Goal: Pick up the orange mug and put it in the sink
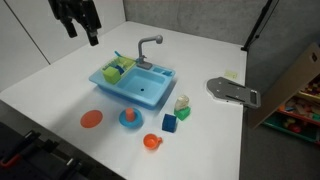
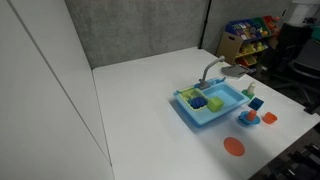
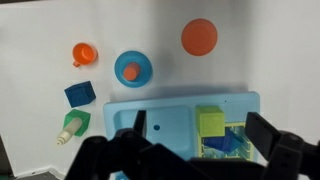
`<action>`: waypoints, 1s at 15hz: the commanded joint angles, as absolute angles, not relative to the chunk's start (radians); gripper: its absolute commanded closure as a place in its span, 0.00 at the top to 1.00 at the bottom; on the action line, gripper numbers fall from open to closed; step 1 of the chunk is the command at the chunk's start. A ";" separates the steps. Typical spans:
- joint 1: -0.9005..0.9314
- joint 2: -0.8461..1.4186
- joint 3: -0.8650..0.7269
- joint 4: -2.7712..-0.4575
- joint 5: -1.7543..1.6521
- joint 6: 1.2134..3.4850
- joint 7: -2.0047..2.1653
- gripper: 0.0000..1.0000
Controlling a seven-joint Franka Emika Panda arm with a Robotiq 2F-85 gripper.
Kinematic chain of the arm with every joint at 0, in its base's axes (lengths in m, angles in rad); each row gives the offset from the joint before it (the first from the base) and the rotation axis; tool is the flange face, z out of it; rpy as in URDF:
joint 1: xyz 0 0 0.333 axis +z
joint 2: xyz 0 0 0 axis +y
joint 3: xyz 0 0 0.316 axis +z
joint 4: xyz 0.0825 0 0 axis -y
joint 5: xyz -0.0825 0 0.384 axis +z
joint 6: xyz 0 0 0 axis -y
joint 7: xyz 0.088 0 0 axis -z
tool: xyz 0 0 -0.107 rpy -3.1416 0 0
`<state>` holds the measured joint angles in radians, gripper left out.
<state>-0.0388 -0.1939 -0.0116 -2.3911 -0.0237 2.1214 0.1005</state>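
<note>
The orange mug [image 1: 152, 142] stands on the white table near its front edge, in front of the blue toy sink [image 1: 150, 99]. Both also show in an exterior view, the mug [image 2: 269, 118] and the sink [image 2: 190, 112]. In the wrist view the mug [image 3: 84, 53] is at the upper left and the sink [image 3: 180, 102] lies below. My gripper [image 1: 80, 20] hangs high above the table near the sink, far from the mug. Its fingers [image 3: 200, 135] are open and empty, framing the sink's rack side.
Near the mug are a blue plate with an orange piece [image 3: 132, 68], an orange disc [image 3: 199, 36], a blue block [image 3: 80, 94] and a green-and-white bottle [image 3: 72, 125]. A green cube [image 3: 211, 123] sits in the sink's rack. A grey object [image 1: 233, 91] lies near the table's edge.
</note>
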 commanded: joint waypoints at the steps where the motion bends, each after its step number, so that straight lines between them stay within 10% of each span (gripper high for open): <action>1: -0.056 -0.158 -0.028 -2.412 -0.032 2.136 0.118 1.00; 15: -0.064 -0.075 -0.070 -2.449 0.015 2.268 -0.013 1.00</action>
<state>-0.0533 -0.1049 -0.0513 -2.4287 -0.0073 2.2071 0.0481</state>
